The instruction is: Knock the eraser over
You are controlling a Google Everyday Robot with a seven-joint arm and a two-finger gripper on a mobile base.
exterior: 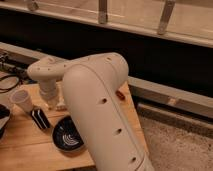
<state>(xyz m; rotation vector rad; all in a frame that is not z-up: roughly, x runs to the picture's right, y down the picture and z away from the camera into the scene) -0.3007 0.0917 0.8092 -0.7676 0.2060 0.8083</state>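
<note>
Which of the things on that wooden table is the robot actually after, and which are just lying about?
For the job:
- small dark striped block, apparently the eraser
- white robot gripper, held well above the table

Just lying about:
- white paper cup
- dark round striped plate
- black cables
- light wooden table
</note>
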